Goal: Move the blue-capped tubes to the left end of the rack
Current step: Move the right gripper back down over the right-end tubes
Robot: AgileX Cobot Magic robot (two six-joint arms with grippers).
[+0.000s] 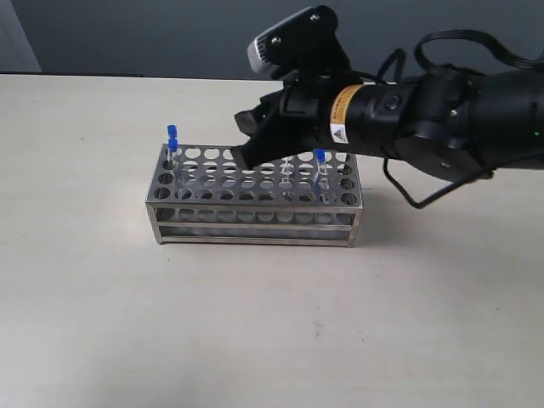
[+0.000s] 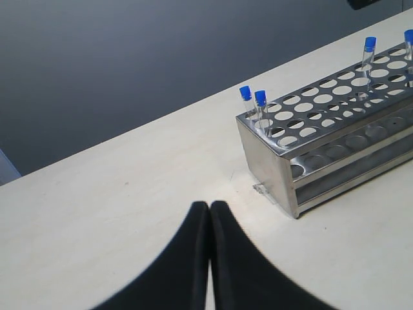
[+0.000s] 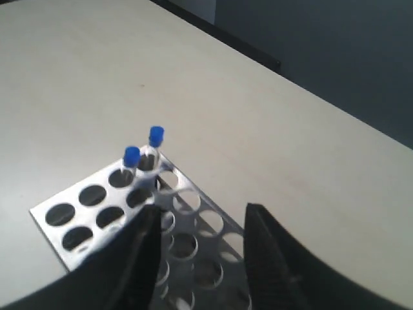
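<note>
The pale table (image 1: 255, 331) carries the rack (image 1: 255, 214), a silver frame standing near its middle. The right gripper (image 1: 248, 146) hovers over the rack's middle holes, jaws spread and empty. The left gripper (image 2: 210, 208) hangs over the table beyond the rack's left end, fingers pressed together on nothing. Two blue-capped tubes (image 1: 172, 136) stand at the left end, and two more (image 1: 320, 160) stand toward the right end.

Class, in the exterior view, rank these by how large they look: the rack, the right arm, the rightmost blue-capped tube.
1. right arm, though it may be nearer the camera
2. rack
3. rightmost tube
</note>
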